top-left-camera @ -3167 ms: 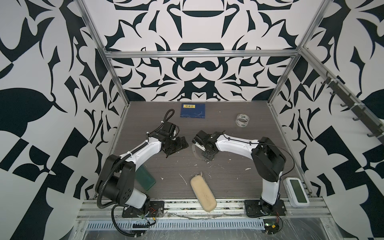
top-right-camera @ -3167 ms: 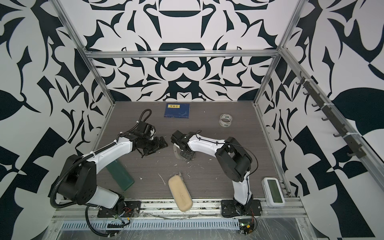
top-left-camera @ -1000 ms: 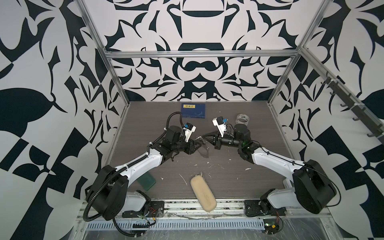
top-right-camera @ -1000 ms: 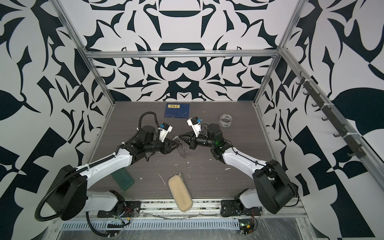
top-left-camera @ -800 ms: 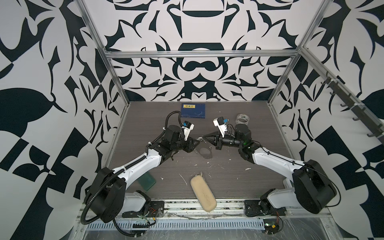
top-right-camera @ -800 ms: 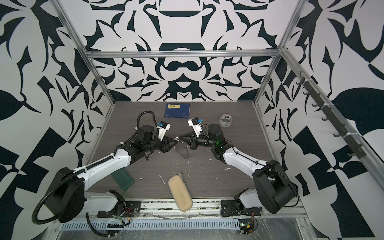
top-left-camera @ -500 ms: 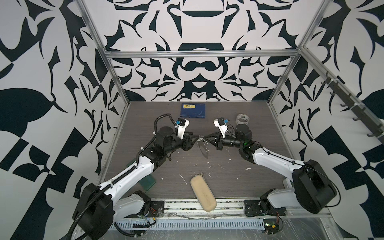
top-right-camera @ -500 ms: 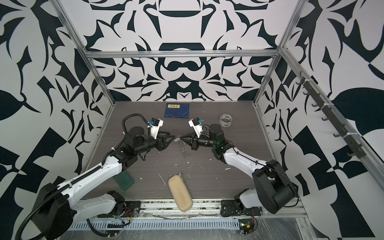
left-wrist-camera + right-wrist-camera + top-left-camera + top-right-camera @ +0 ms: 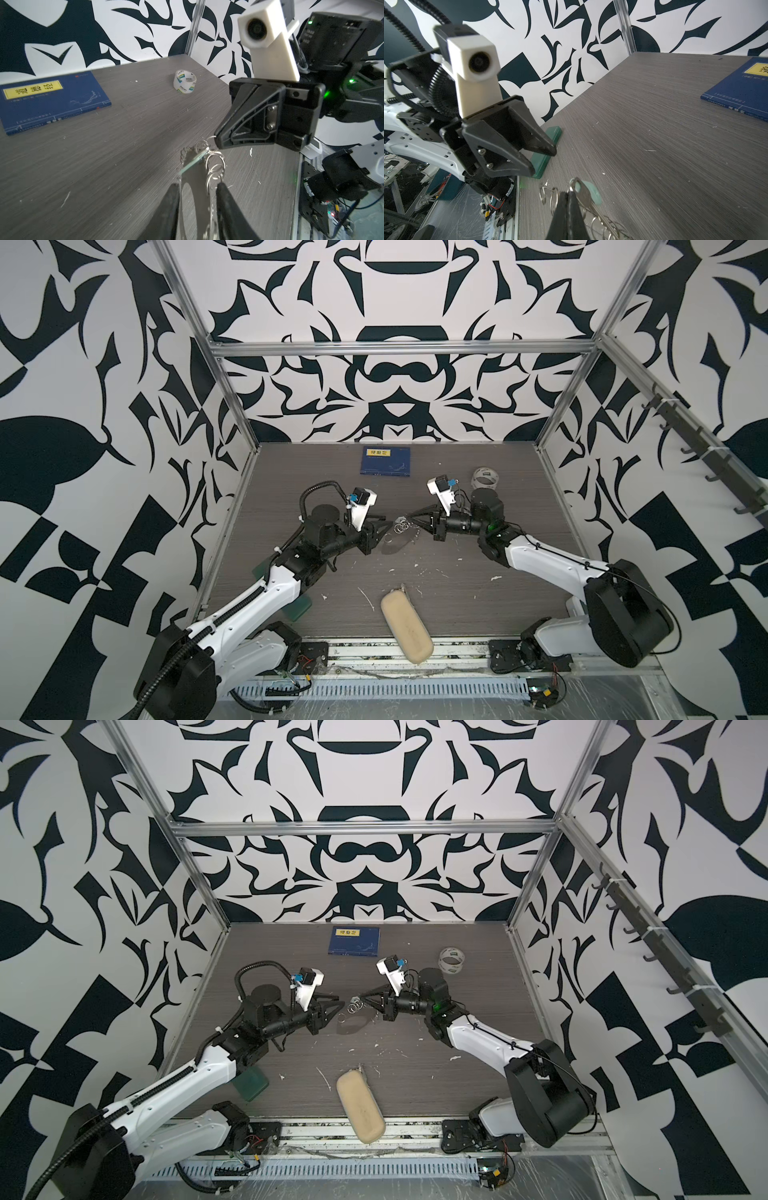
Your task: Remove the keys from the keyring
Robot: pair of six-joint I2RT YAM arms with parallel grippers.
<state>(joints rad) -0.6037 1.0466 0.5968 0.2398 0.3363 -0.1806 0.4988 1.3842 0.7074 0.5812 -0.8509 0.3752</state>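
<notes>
Dark wood-grain worktop (image 9: 299, 472), black-and-white patterned walls. Keyring (image 9: 401, 526): chain of wire rings, suspended over worktop centre. Key (image 9: 584, 195), pale head cover, threaded on it. Right gripper (image 9: 568, 194) clamped on ring. Left gripper (image 9: 197, 186) jaws apart, rings just beside one finger. Blue book (image 9: 386, 461) at far edge; tape roll (image 9: 485, 477) near far right corner; tan case (image 9: 406, 626) overhanging near edge.

We see a flat dark-blue book with a yellow label (image 9: 386, 461) at the back of the grey wood-grain tabletop (image 9: 519, 497). A clear printed tape roll (image 9: 485, 478) sits to its right, apart. A beige oblong case (image 9: 406, 628) pokes past the front edge. A green flat slab (image 9: 250, 1083) lies front-left. White flecks (image 9: 415, 570) are scattered mid-table.
</notes>
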